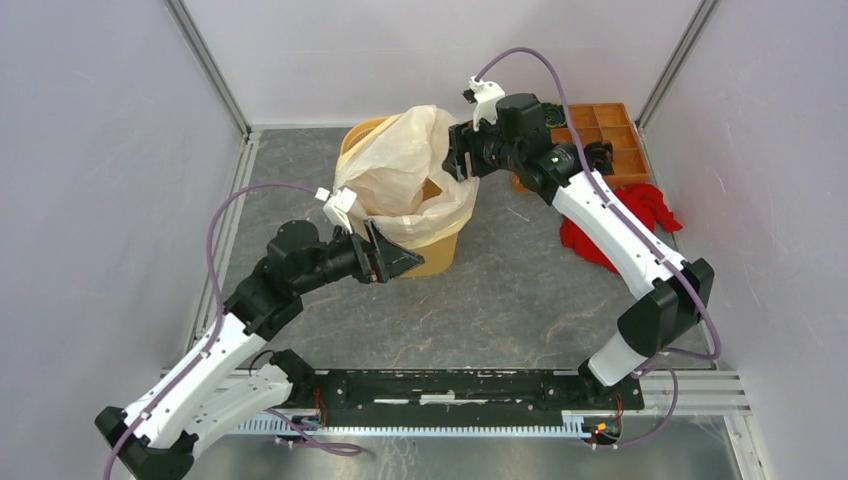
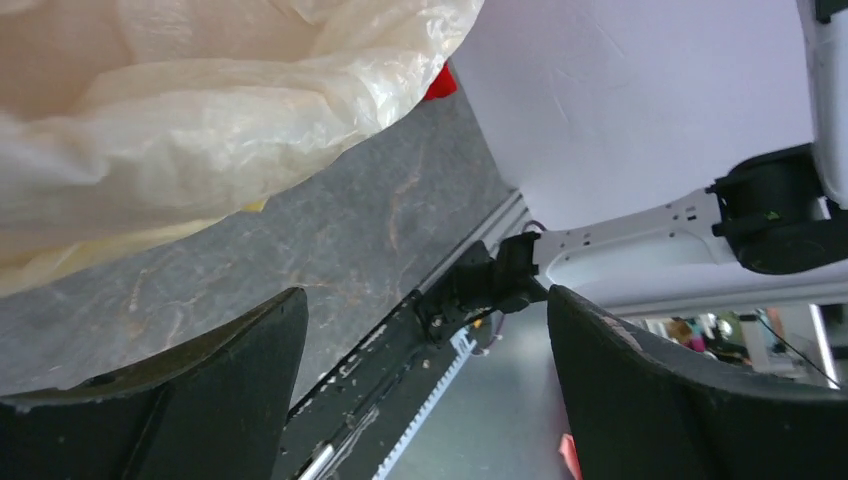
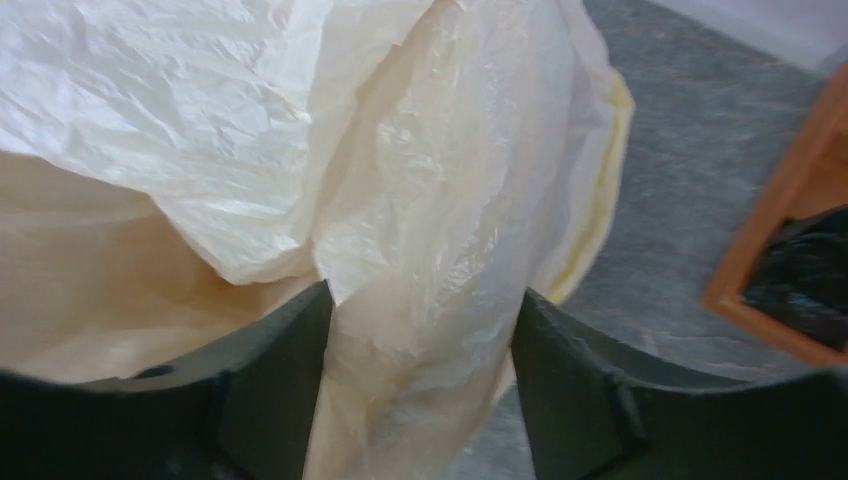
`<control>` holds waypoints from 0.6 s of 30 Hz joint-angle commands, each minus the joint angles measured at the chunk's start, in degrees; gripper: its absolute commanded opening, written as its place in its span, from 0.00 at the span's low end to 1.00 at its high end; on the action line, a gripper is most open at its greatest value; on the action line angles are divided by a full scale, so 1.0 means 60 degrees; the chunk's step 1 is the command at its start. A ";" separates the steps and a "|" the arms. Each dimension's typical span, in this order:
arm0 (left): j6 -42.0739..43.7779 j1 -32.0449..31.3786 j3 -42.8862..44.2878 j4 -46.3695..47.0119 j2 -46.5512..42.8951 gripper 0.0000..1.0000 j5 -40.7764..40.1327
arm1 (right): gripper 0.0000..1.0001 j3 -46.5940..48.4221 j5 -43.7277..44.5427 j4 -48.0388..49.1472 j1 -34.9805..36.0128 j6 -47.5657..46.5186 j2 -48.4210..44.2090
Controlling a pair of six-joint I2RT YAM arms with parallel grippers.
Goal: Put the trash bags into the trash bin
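Spreading wide, the jaws of the left gripper (image 1: 398,260) stand released with nothing between them, left of centre in the overhead view. Their dark, matt tips sit just beside the near wall of the trash bin (image 1: 442,256); whether they touch it cannot be told. The bin is smooth orange-yellow plastic, narrowing toward its base, and it stands on a grey, mottled surface (image 1: 520,295).

The trash bag (image 1: 398,160) is in the bin. It is thin, crinkled, translucent cream film with a yellowish tint. Its edge is draped over the near and right rim, and the rest puffs up in a loose dome above the opening.

At the upper centre, the right gripper (image 1: 458,152) reaches the bag's right side. In the right wrist view its jaws are parted, and a wrinkled fold of the bag (image 3: 420,300) fills the gap between them, lying loose and not pinched.

Farther back, at the upper right, lies a flat orange compartment tray (image 1: 605,122), with a crumpled red cloth (image 1: 640,205) just below it in the frame
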 commanded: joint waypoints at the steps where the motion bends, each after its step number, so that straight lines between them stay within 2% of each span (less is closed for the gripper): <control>1: 0.1682 -0.0170 0.1654 -0.1677 -0.0829 0.97 -0.1965 | 0.65 0.0284 0.0939 -0.0917 0.0063 -0.2260 -0.0314; 3: 0.2225 -0.0169 0.2315 -0.2596 -0.1104 0.99 -0.2944 | 0.51 -0.0267 0.0847 -0.0515 0.0120 -0.3027 -0.0632; 5: 0.2571 -0.0170 0.3052 -0.3346 -0.1077 1.00 -0.3773 | 0.44 -0.0861 0.0877 0.0003 0.0161 -0.3660 -0.0909; 7: 0.2624 -0.0169 0.3850 -0.4196 -0.0627 1.00 -0.4549 | 0.32 -0.1123 0.0833 0.0317 0.0165 -0.4184 -0.1056; 9: 0.2365 -0.0169 0.4806 -0.5066 0.0011 1.00 -0.5558 | 0.14 -0.1111 0.0847 0.0374 0.0159 -0.4638 -0.1042; 11: 0.2286 -0.0169 0.5597 -0.5421 0.0505 1.00 -0.6157 | 0.04 -0.1204 0.0737 0.0381 0.0154 -0.5245 -0.1052; 12: 0.2295 -0.0169 0.5867 -0.5427 0.0684 1.00 -0.6289 | 0.01 -0.1318 0.0738 0.0434 0.0154 -0.5606 -0.1109; 15: 0.2452 -0.0173 0.6473 -0.5313 0.1288 0.94 -0.6077 | 0.00 -0.1762 0.1027 0.0700 0.0140 -0.6029 -0.1356; 16: 0.2525 -0.0170 0.6661 -0.5344 0.1527 0.91 -0.5881 | 0.01 -0.1770 0.0907 0.0689 0.0142 -0.6061 -0.1411; 18: 0.2751 -0.0169 0.6904 -0.5223 0.1877 0.77 -0.4940 | 0.01 -0.1774 0.0827 0.0709 0.0130 -0.5841 -0.1493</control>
